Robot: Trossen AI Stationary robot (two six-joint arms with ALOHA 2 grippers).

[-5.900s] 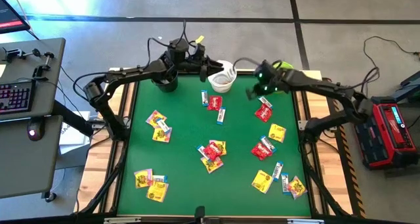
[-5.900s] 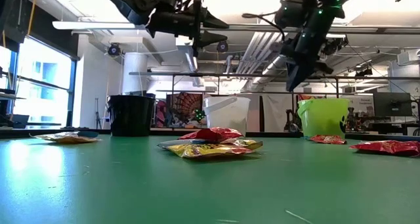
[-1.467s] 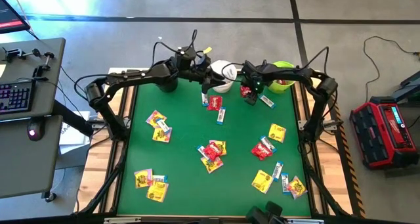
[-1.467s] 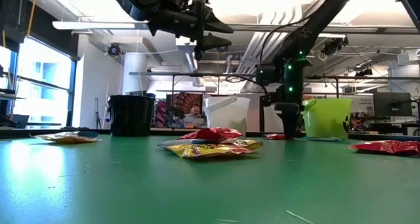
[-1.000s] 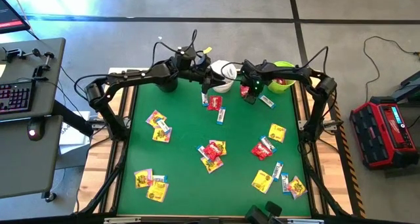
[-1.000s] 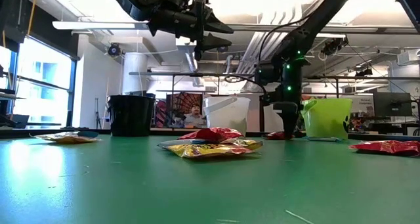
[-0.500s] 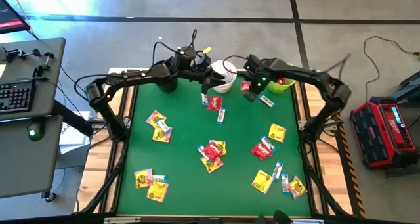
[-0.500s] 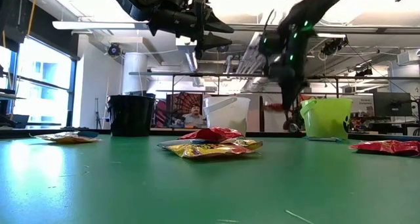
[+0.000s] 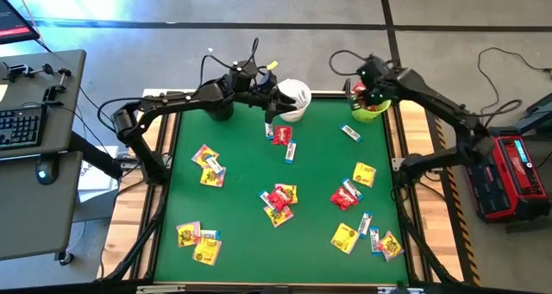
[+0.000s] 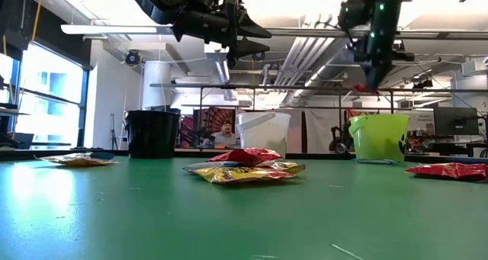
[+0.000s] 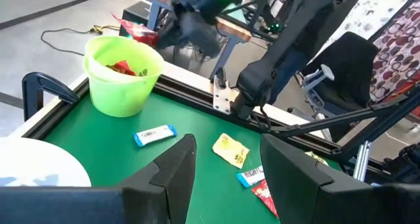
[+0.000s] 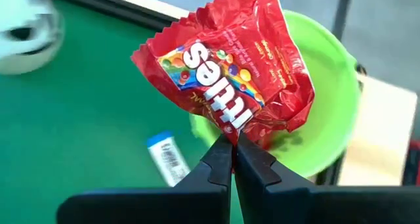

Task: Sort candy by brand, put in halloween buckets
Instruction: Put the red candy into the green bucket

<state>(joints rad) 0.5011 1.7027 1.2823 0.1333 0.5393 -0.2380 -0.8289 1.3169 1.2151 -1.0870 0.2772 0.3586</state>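
holding a red candy packet (image 12: 231, 73) in the right gripper (image 12: 233, 159), fingers pressed together on the packet's lower edge, wrapper standing up above the fingertips. hanging right over the lime green bucket (image 12: 331, 112), bucket directly under the packet and a bit beyond the fingertips. looking like the drop step, just needing the fingers to let go. already showing some red packets inside the green bucket from the left wrist view (image 11: 125, 67), so probably the red pile going there.

waiting off to the side with the left gripper (image 11: 223, 165), fingers spread, nothing between them, hovering up above the white bucket (image 9: 293, 97) with the black bucket (image 9: 216, 111) just behind its arm. not really able to tell what's inside the white or black buckets from here.

still leaving plenty on the green table (image 9: 241, 199): one slim white-and-blue packet (image 9: 350, 133) lying close below the right gripper, near the green bucket; a red one and a blue one (image 9: 282, 135) just under the left gripper; a mixed heap (image 9: 279, 199) mid table; yellow packets (image 9: 208, 165) out on the left arm's side, more yellows (image 9: 197, 238) at the near corner, and a scatter of red, yellow and blue (image 9: 362, 216) down the right arm's side. guessing early-to-middle of the job, most candy unsorted yet.
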